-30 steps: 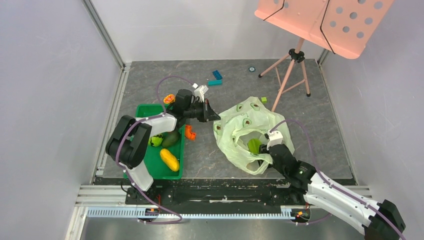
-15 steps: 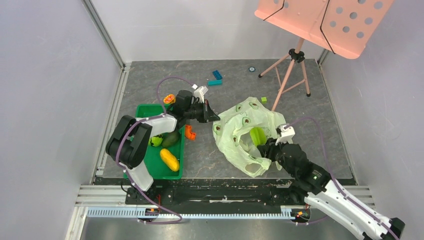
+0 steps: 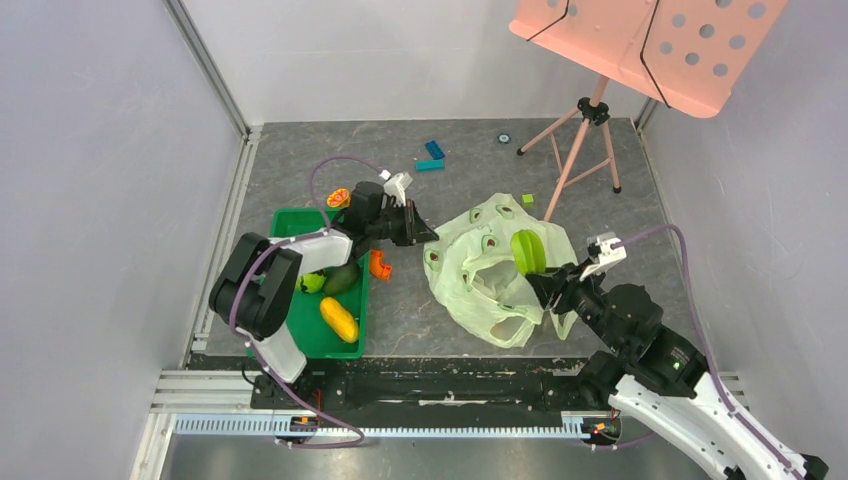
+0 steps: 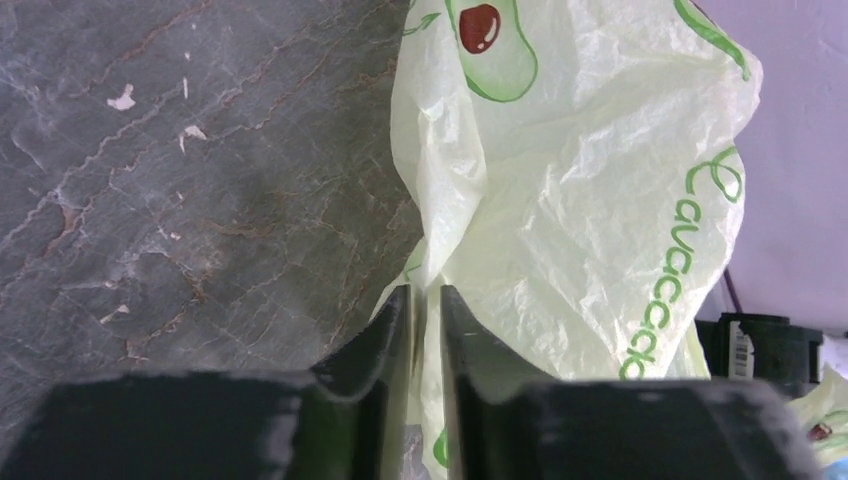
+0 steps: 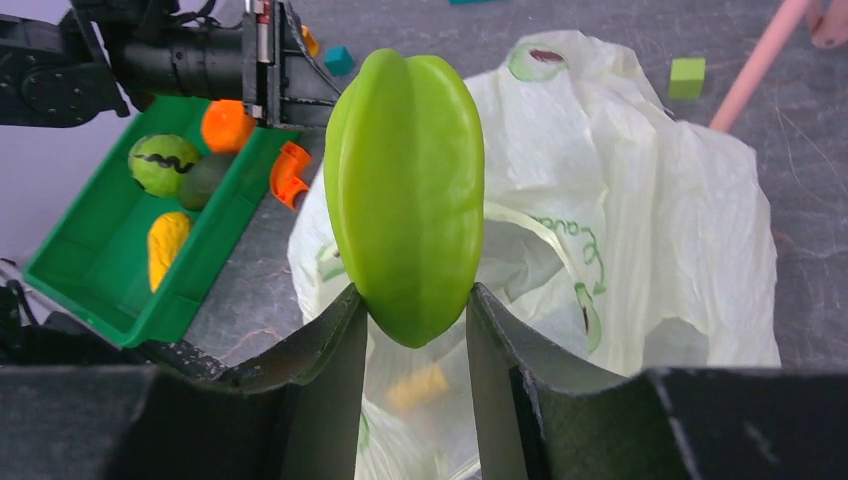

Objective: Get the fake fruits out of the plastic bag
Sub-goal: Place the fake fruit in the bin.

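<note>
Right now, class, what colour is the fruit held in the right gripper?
Light green, with lengthwise ridges; the fruit shows best in the right wrist view.

Green tray (image 5: 95,262), pink stand (image 3: 600,30), blue blocks (image 3: 434,150)

Left claw (image 4: 425,310) tight in a pinch; right claw (image 5: 413,305) half-spread, aloft.

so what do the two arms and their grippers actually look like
The left arm and right arm match: white shell links between bulky black joints, each with a thin purple cable looping off the wrist. The left gripper and right gripper have matte black fingers tapering to blunt tips, with a small white block mounted behind them.
</note>
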Controlling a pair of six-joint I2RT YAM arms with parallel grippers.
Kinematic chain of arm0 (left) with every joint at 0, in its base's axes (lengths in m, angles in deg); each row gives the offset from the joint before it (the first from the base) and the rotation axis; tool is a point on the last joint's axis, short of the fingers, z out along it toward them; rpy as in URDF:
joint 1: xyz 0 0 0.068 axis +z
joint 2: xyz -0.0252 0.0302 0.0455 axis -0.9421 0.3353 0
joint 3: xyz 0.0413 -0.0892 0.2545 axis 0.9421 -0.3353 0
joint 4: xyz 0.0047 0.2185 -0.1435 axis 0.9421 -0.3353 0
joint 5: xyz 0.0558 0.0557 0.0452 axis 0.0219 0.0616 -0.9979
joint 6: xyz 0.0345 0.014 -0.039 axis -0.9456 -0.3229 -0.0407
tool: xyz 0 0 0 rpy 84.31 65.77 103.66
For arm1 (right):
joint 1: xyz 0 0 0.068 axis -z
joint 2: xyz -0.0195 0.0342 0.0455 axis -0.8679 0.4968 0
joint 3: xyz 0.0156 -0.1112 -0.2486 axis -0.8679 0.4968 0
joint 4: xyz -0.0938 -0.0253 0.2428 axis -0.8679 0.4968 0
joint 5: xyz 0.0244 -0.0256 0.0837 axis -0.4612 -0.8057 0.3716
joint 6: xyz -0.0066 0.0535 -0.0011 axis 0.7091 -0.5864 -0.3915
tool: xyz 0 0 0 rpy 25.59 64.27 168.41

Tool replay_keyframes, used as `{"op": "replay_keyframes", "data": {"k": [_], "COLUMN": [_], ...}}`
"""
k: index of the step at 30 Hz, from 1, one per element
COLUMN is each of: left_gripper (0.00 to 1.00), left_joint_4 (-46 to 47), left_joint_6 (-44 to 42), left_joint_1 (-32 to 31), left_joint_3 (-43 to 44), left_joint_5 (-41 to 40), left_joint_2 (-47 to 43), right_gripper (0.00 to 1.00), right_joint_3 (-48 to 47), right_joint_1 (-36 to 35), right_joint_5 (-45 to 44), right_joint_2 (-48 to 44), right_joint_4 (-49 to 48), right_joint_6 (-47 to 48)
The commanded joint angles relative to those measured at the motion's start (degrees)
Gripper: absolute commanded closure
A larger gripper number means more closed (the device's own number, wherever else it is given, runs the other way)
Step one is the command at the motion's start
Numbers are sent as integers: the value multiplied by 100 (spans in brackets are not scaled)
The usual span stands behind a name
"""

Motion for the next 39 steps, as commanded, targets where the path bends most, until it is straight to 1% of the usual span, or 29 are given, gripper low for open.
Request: {"op": "replay_keyframes", "data": {"k": [1,2,3,4,8,9,10,11,12,15,19,23,27,29,35,39], "left_gripper": [63,55,44,37,20,15,6,2,0,0,0,0,0,0,0,0], "left_joint_4": [-290,-471,-719,-978,-2036,-2312,-2530,-2757,-2930,-3442,-4352,-5299,-5872,-6066,-6750,-6821], "left_joint_6": [281,263,219,138,-94,-106,-114,-130,-130,-181,-408,-624,-585,-592,-808,-844], "left_joint_1": [10,14,14,14,21,22,22,31,38,52,66,66,64,66,66,66], "left_joint_3": [280,354,462,573,956,1067,1163,1281,1369,1590,1866,2059,2294,2463,3153,3263], "left_joint_5": [-124,-184,-276,-382,-1075,-1294,-1518,-1716,-1884,-2375,-3131,-3962,-4369,-4373,-4391,-4320], "left_joint_2": [-734,-907,-1093,-1254,-2026,-2264,-2480,-2662,-2880,-3455,-4213,-5001,-5764,-5998,-6097,-6178], "right_gripper": [78,78,78,78,78,79,79,79,79,79,79,78,77,77,77,77], "right_joint_3": [-579,-643,-685,-705,-740,-749,-750,-743,-721,-662,-764,-1008,-1922,-2448,-4283,-5579], "right_joint_1": [17,19,17,13,15,17,17,17,17,4,-54,-350,-762,-867,-948,-942], "right_joint_5": [422,469,526,584,895,958,1059,1172,1292,1840,2460,2760,2961,3185,3670,4005], "right_joint_2": [396,511,609,679,1049,1179,1328,1442,1587,2055,2867,3881,5222,5951,8028,9173], "right_joint_4": [-256,-331,-442,-547,-980,-1039,-1118,-1203,-1357,-1919,-2577,-3324,-3505,-3564,-3423,-3267], "right_joint_6": [368,425,468,506,610,643,677,704,726,813,827,953,1477,1763,2700,3226]}}
